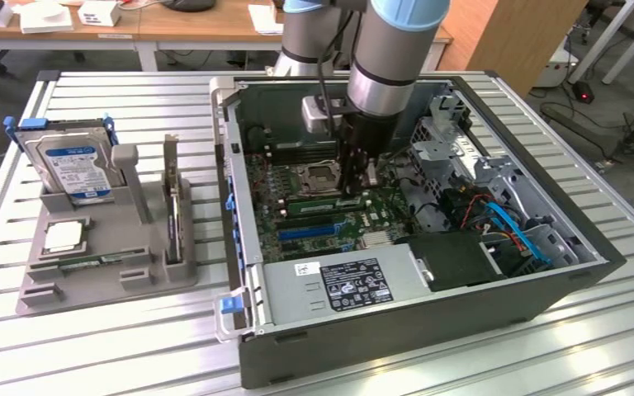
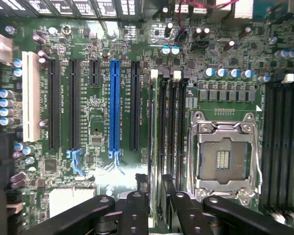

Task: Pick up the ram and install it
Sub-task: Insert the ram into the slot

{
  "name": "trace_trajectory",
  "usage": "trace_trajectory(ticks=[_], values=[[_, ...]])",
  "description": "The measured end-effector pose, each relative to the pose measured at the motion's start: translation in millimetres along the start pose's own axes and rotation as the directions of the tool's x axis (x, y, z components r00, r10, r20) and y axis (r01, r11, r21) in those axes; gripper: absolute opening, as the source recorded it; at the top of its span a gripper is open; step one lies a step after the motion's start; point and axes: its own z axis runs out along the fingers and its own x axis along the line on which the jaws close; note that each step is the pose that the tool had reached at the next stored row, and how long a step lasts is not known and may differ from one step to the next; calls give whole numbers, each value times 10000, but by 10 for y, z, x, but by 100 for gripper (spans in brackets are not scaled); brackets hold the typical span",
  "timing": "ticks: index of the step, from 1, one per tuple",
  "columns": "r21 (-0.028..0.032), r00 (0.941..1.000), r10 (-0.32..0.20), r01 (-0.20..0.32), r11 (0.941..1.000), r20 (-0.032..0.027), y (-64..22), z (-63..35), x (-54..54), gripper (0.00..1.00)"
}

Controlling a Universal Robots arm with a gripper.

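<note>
My gripper [image 1: 358, 191] is down inside the open computer case [image 1: 581, 272], just over the memory slots [image 2: 179, 127] beside the empty CPU socket [image 2: 224, 159]. The ram [image 1: 314, 203], a thin green stick, sits along one of these slots right under the gripper. In the wrist view the ram [image 2: 158, 147] is seen edge-on, running away from between the two black fingers [image 2: 137, 210]. The gripper [image 2: 157, 205] is part open around its near end. How deep the stick sits in the slot is hidden.
A grey holder [image 1: 108, 272] on the exterior view's left carries a silver-and-blue hard drive [image 1: 69, 165], a tall card with a metal bracket [image 1: 171, 198] and a CPU chip [image 1: 63, 237]. The power supply [image 1: 345, 285], drive cage [image 1: 449, 148] and blue cables [image 1: 515, 231] crowd the case.
</note>
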Motion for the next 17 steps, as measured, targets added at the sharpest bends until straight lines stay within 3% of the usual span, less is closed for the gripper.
trace_trajectory(ticks=[8, 17], values=[[1, 10000, 0, 0, 10000, 1, 1, -165, -6, 24], [1, 10000, 0, 0, 10000, 3, 1, -221, -8, 24]])
